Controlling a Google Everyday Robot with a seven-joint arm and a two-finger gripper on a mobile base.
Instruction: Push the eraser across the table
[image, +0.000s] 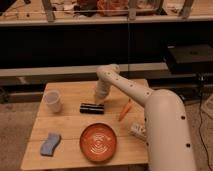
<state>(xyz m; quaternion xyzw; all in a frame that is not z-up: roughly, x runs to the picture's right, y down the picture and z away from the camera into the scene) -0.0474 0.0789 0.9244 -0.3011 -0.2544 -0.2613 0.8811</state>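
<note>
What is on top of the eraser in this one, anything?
The eraser top shows bare, except at the end nearer the orange stick, where the hand hangs over it. Whether they touch is hidden. Beneath it is the table.

The white arm reaches over the wooden table, its gripper pointing down just above the right end of the black eraser, which lies crosswise near the middle. A pale cup stands to the left, an orange stick lies to the right, and a red plate and a blue sponge sit near the front edge.
</note>
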